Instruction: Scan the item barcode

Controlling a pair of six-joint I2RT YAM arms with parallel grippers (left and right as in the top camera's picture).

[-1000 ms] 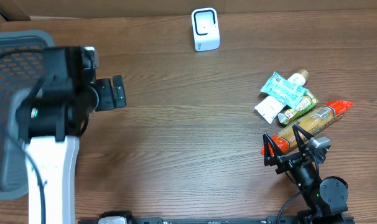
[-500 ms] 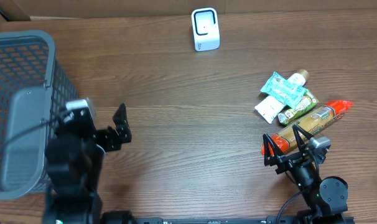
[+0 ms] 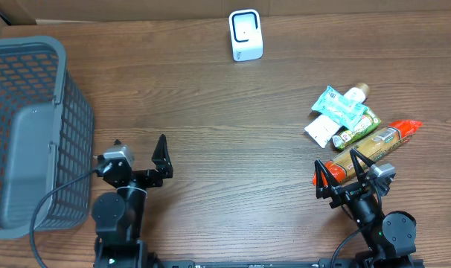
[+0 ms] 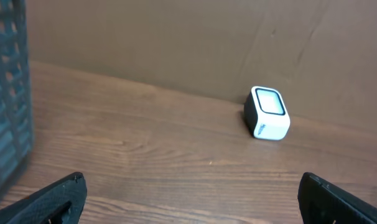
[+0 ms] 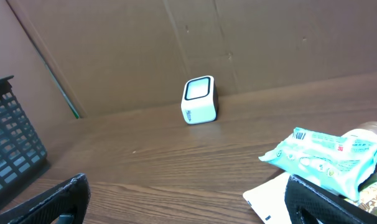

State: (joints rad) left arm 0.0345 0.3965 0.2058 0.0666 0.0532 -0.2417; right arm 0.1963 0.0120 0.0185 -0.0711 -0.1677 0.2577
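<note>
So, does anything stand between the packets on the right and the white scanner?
Nothing visible does: only bare brown wooden table lies between the pile of colourful packets and the small white box-shaped scanner. The grey mesh basket stands far left.

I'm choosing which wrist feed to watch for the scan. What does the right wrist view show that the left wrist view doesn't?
Only the right wrist view: the teal packet, a white packet below it, a pale bottle behind it, and the right end effector, open. Only the left wrist view: the left end effector, open with nothing between its fingers. Both: the white scanner, the grey basket at the left edge, the wooden table and the cardboard wall.
</note>
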